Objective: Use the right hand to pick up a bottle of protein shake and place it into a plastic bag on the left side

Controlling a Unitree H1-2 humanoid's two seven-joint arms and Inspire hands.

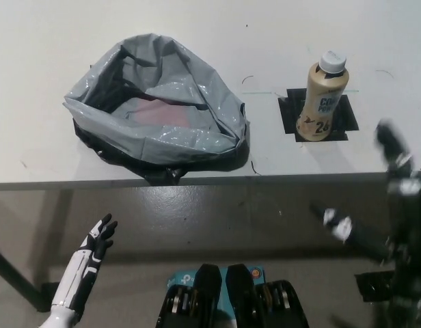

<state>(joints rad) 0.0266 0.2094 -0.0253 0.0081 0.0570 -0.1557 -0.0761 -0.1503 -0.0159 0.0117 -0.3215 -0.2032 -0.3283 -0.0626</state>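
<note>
While the black right hand hangs at the right edge of the head view, fingers spread and gripping nothing, the beige protein shake bottle with a white cap stands upright on the white table, well clear of that hand. Hand is blurred, so detail is poor; one finger points up toward the table edge, another sticks out toward picture left over the floor. It sits below and right of the bottle, near the table's front edge.

Bottle sits on a black tape square on the right part of the table. Thin greenish line runs across the table just behind the square. A few small dark marks on the surface near it.

Crumpled grey plastic bag with a black underside lies on the left part of the table, mouth open upward, something pinkish showing inside. Its front edge reaches the table's front edge. Bag and bottle are well apart, with bare table between them, nothing standing in that gap.

White left hand rests low at lower left, below the table edge, over the dark glossy floor, fingers apart, empty. It is in front of the bag, not touching it.
</note>
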